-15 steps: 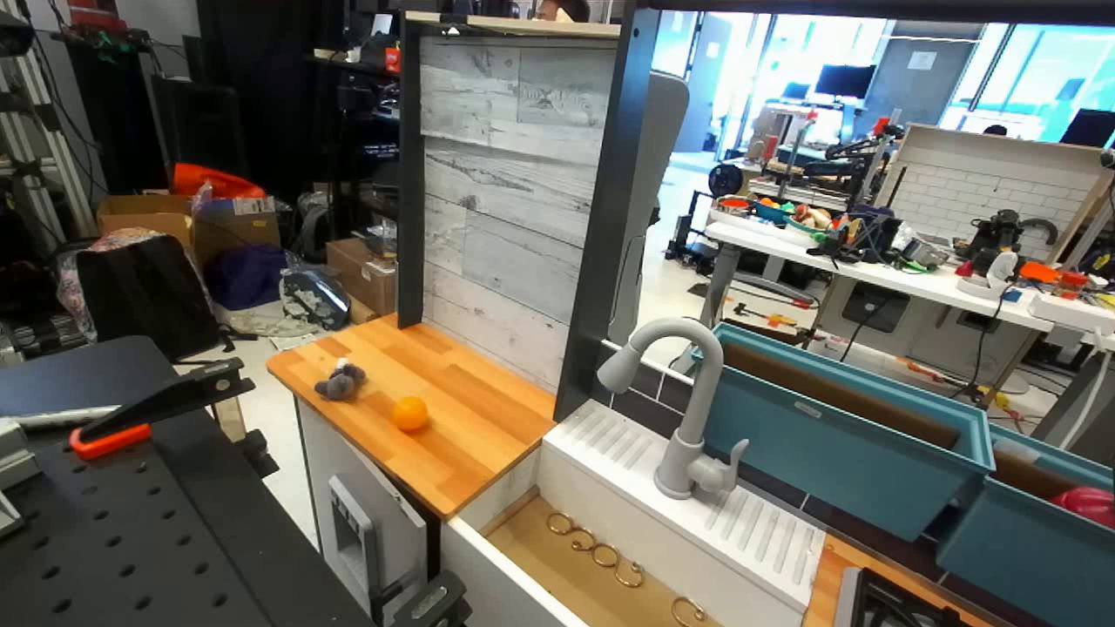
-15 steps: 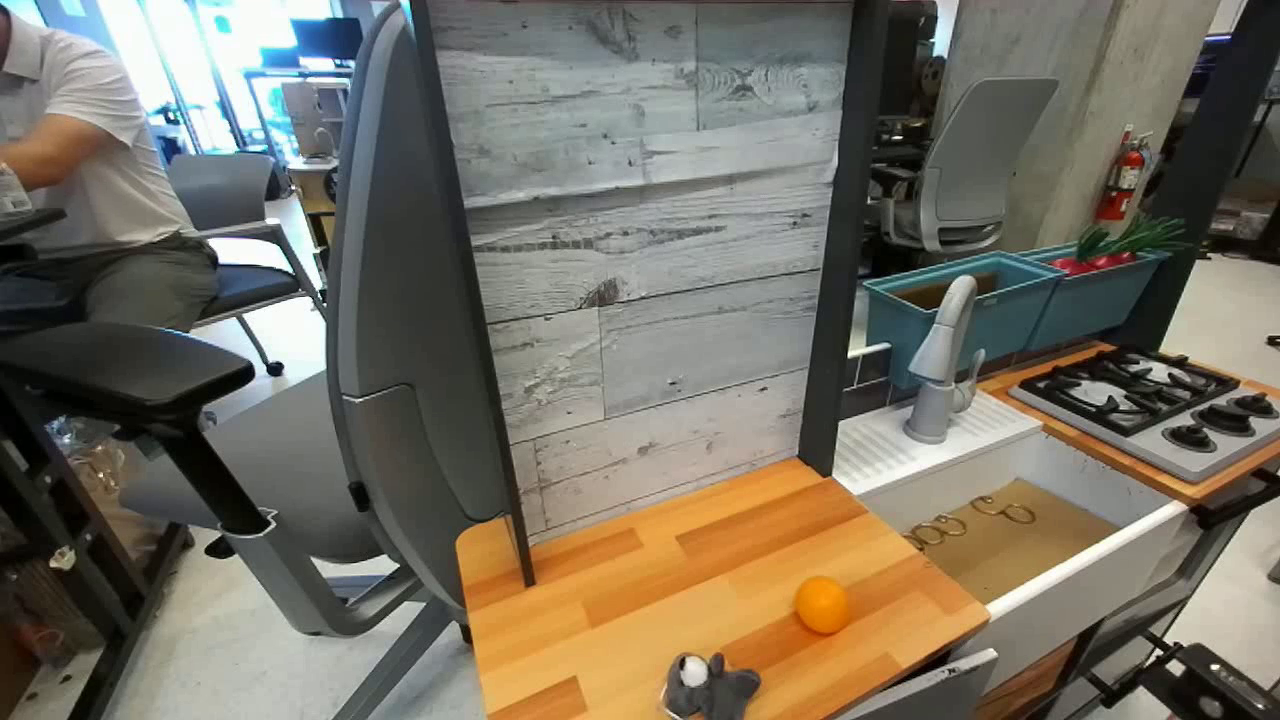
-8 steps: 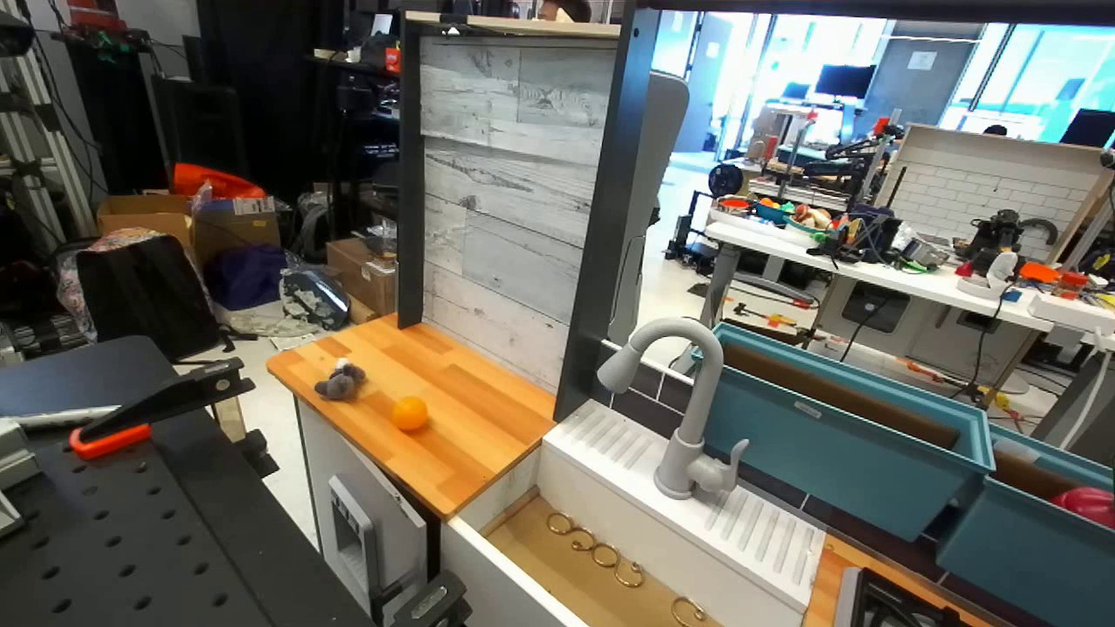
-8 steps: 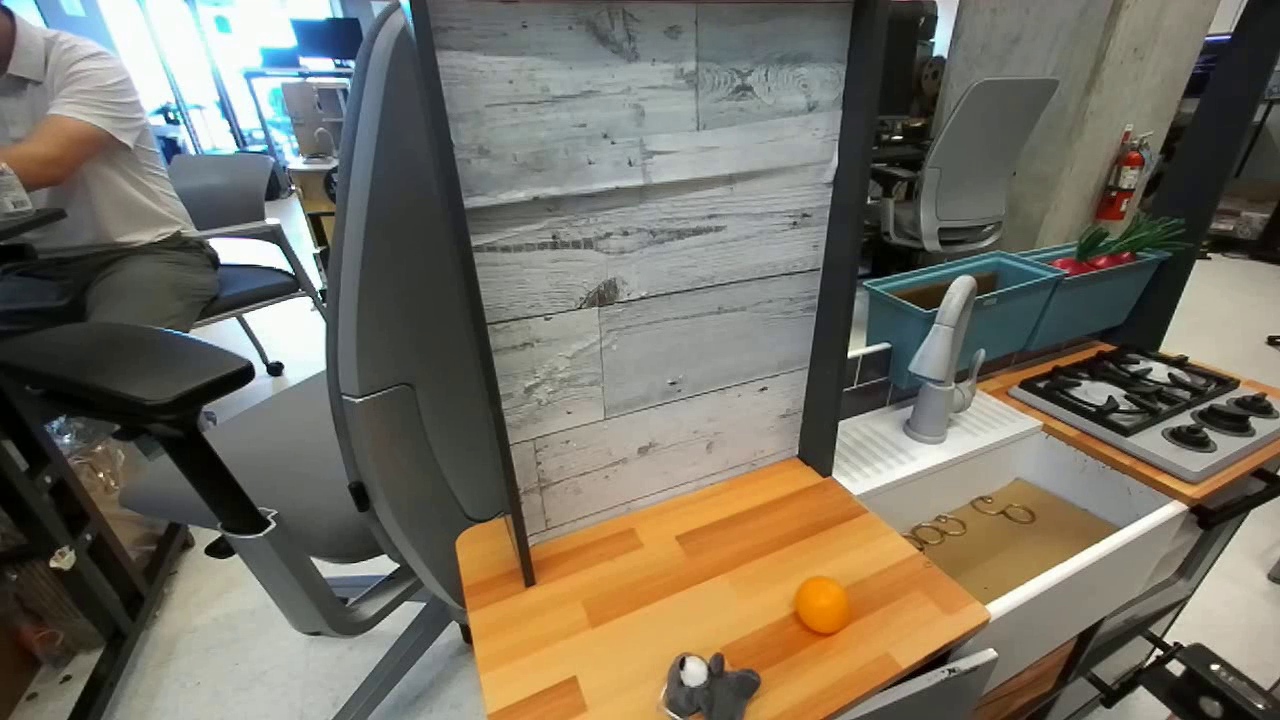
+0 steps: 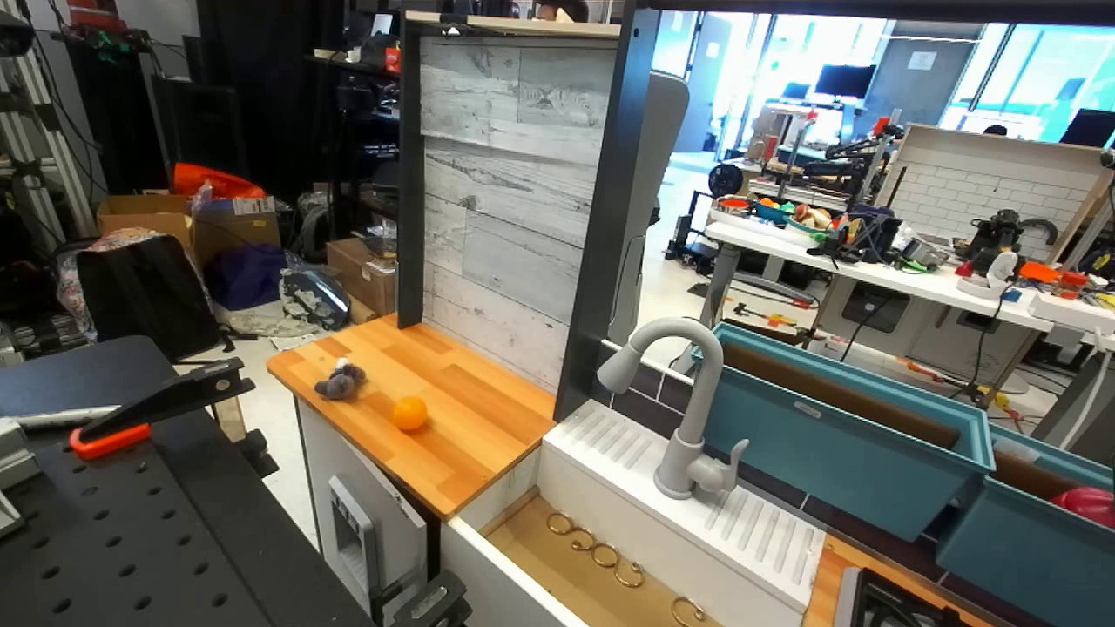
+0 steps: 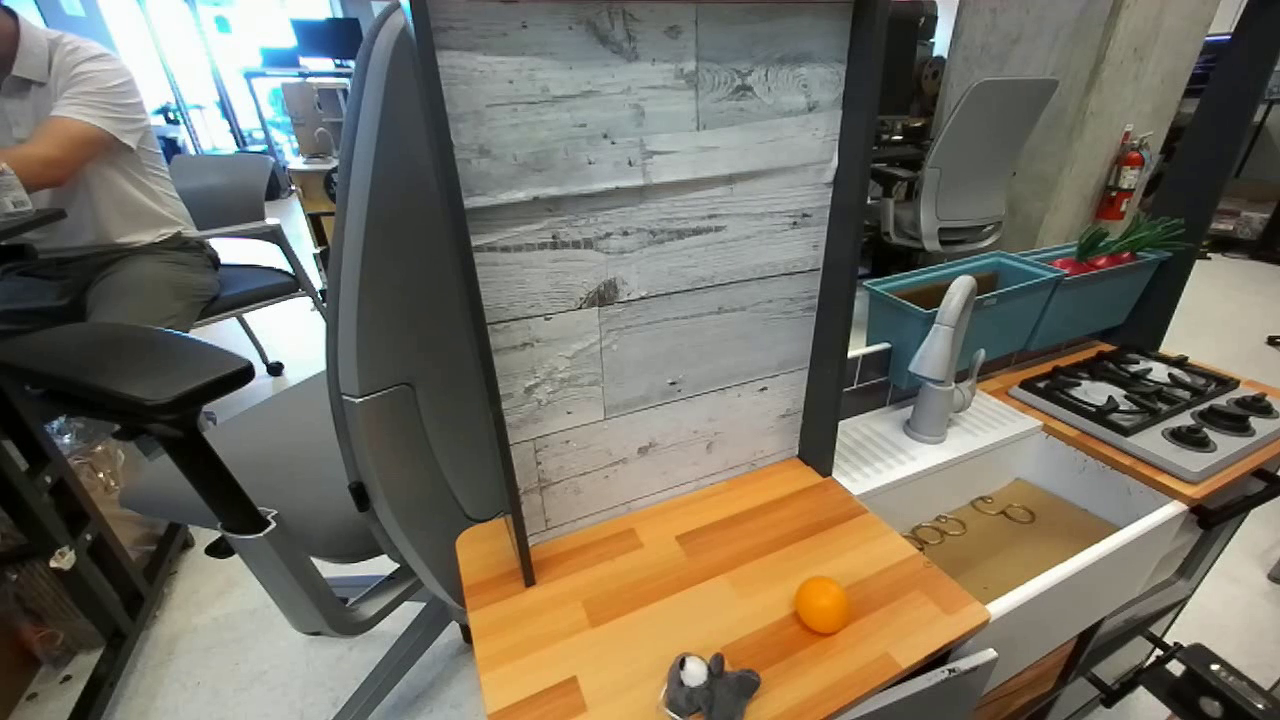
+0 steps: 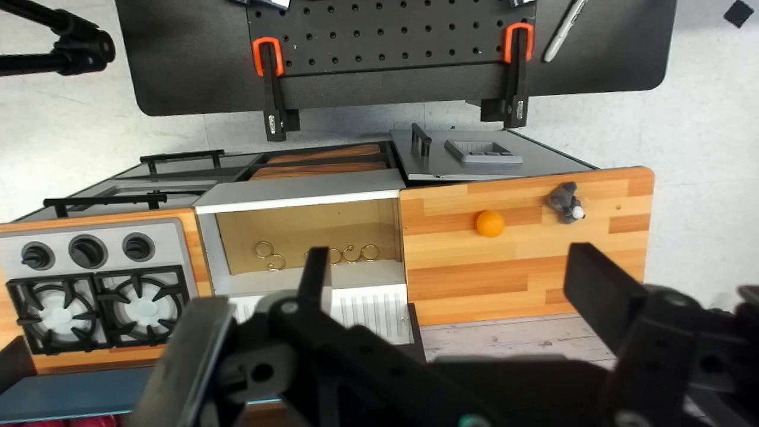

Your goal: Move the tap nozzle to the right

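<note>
The tap nozzle is a grey faucet with an arched gooseneck spout, standing on the white ribbed ledge behind the sink. In an exterior view its spout tip points left, toward the wooden counter side. The tap nozzle also shows in an exterior view, with the spout head facing the camera. My gripper is open and empty in the wrist view, high above the counter and apart from everything. Its left finger hides most of the faucet there. The gripper is out of view in both exterior views.
A wooden counter holds an orange ball and a grey plush toy. Teal planters stand behind the faucet. A stove adjoins the sink. A dark post and wood-plank panel rise beside the ledge.
</note>
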`<state>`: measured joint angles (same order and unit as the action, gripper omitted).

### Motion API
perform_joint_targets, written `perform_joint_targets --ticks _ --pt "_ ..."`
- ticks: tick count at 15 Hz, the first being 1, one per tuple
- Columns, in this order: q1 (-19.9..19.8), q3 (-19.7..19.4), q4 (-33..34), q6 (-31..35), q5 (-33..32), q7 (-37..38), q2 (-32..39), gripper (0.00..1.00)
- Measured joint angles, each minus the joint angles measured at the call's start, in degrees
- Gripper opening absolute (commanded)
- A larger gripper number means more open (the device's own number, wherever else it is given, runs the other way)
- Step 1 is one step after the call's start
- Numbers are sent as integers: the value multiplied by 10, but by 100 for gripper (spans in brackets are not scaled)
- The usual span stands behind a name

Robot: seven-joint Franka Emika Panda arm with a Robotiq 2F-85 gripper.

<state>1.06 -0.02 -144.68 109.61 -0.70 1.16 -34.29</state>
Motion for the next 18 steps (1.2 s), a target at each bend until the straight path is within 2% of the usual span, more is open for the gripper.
perform_joint_targets --ticks 7,11,15,18 --pt "0 0 -1 0 0 9 5 100" --pt "0 4 3 10 0 53 66 100" --pt "0 5 20 75 0 81 155 100" --pt "-4 5 45 156 -1 113 223 100"
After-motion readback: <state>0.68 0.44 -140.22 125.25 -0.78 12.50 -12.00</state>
